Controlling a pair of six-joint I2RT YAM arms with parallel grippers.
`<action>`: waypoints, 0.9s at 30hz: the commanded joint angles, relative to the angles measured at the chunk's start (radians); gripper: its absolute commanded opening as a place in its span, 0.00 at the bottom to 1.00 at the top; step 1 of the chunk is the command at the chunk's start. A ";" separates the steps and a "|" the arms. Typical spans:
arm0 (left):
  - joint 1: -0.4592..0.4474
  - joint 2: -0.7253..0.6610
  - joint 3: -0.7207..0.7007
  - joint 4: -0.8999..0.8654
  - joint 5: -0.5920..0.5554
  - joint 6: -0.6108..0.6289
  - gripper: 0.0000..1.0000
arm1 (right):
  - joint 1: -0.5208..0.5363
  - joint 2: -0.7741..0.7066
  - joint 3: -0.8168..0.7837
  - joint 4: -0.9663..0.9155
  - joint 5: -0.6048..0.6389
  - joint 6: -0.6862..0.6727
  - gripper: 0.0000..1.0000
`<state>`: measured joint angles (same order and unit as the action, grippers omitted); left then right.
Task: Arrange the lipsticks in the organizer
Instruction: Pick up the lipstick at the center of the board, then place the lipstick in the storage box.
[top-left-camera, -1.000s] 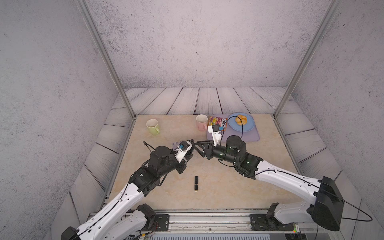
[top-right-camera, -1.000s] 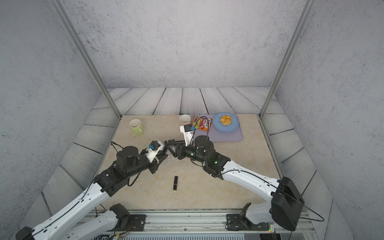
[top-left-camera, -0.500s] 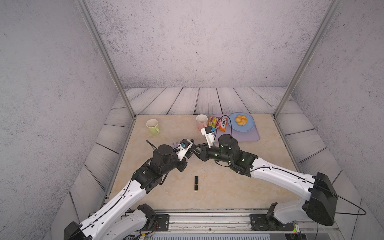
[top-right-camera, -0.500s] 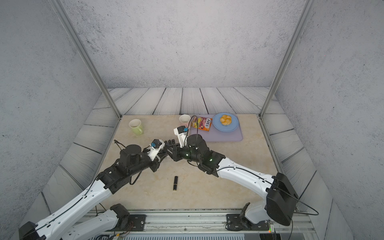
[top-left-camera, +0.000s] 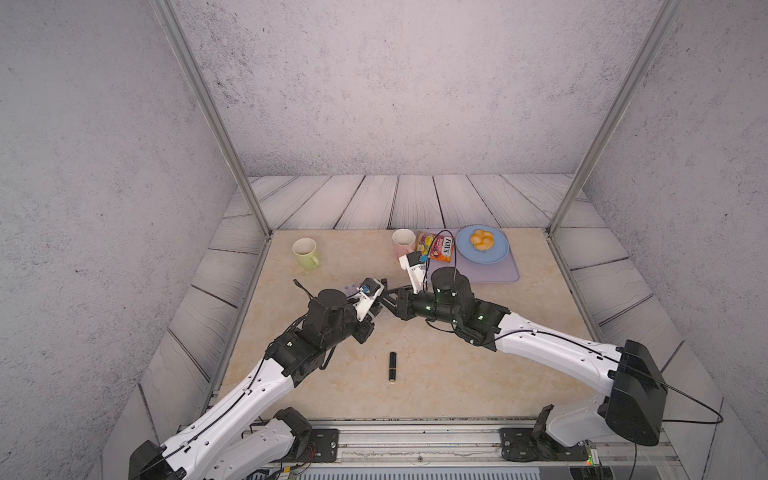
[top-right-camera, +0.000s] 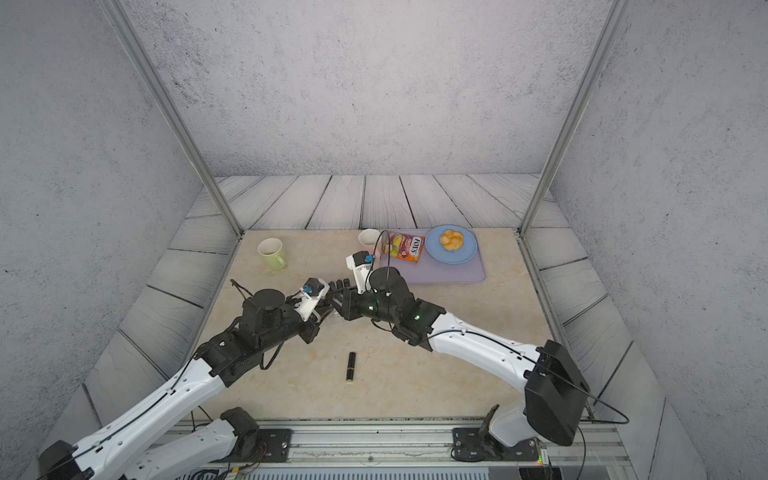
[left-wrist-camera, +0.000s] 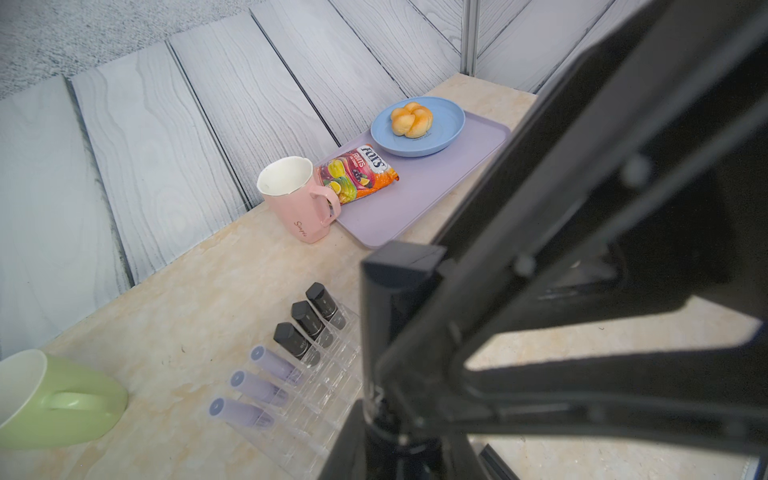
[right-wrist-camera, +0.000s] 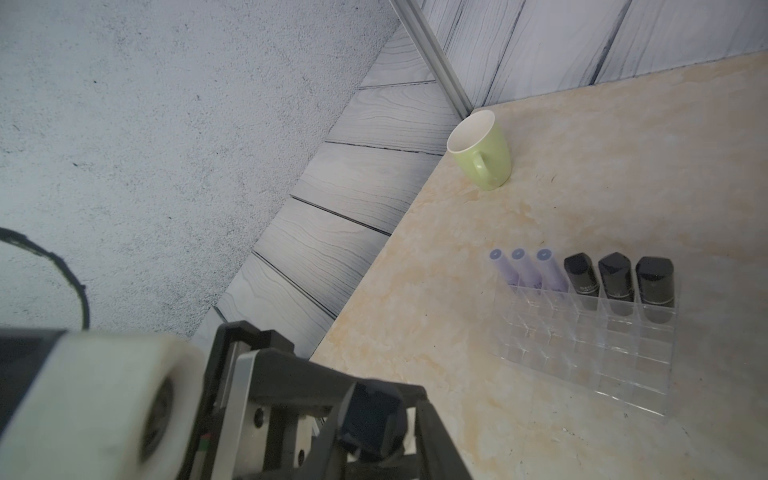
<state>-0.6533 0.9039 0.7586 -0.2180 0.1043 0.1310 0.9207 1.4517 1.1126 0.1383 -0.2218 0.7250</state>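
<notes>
Right gripper (top-left-camera: 386, 297) drawn closer to left gripper (top-left-camera: 374, 311) by organizer (right-wrist-camera: 582, 345), left jaws together, right jaws we cannot tell, 6 lipsticks (right-wrist-camera: 582, 282) standing in organizer, 1 black lipstick (top-left-camera: 392, 365) lying unmoved near it, beige table (top-left-camera: 457, 374), grey walls (top-left-camera: 395, 83).

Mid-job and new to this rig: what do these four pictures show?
Two robot arms, the left arm and the right arm, each end in two-fingered jaws. Both top views look down on the whole table; the other two come from a camera on each wrist. The clear organizer holds three lilac lipsticks and three black lipsticks; another black lipstick lies loose on the table. Behind stand a green mug, a pink mug and a lilac tray with a sweets bag and a bun on a blue plate. The left jaws are shut on one more black lipstick; whether the right jaws hold it too, I cannot tell.
</notes>
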 joint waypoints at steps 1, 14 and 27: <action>-0.009 -0.003 0.031 0.019 0.001 0.003 0.00 | -0.002 0.018 0.044 0.012 0.035 0.016 0.30; -0.009 -0.026 0.055 -0.002 -0.105 -0.090 0.69 | -0.004 0.033 0.030 0.074 0.070 0.003 0.13; 0.319 0.044 0.313 -0.441 -0.389 -0.345 0.98 | 0.025 0.374 -0.084 0.748 0.255 -0.397 0.03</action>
<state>-0.3634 0.9142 1.0252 -0.5358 -0.2379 -0.1429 0.9165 1.7519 1.0130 0.7216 -0.0025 0.4446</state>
